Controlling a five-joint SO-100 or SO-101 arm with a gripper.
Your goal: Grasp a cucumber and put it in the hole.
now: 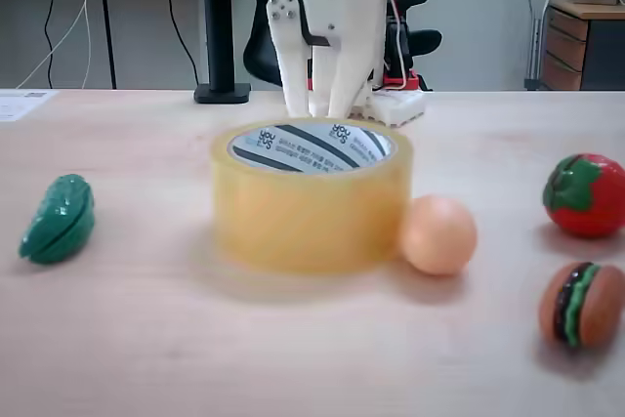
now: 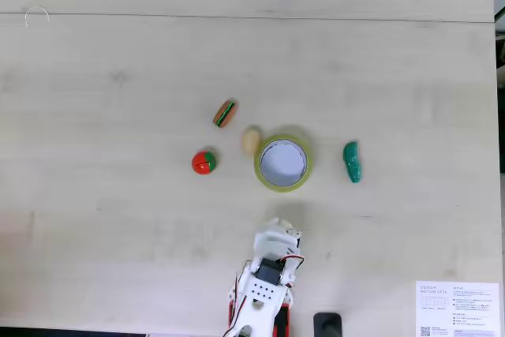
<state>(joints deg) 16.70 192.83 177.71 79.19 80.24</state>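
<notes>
The dark-green cucumber [image 1: 59, 220] lies on its side on the wooden table, well apart from the tape roll; from above the cucumber [image 2: 352, 162] sits just right of the roll. The yellowish tape roll [image 1: 308, 207] stands flat with its hole facing up, and the white printed inner core [image 1: 311, 148] shows around it. Seen from above, the tape roll [image 2: 282, 189] rings bare table. My white gripper [image 1: 317, 112] hangs fingers-down behind the roll, its jaws together and holding nothing. In the top-down fixed view the gripper [image 2: 276, 228] is below the roll, apart from it.
A peach-orange ball [image 1: 437, 233] touches the roll's side. A red tomato [image 1: 586, 194] and a toy burger [image 1: 580, 304] lie beyond it. From above, the ball [image 2: 251, 141], tomato [image 2: 203, 162] and burger [image 2: 225, 114] cluster left of the roll. A printed sheet [image 2: 458, 309] lies by the arm's base.
</notes>
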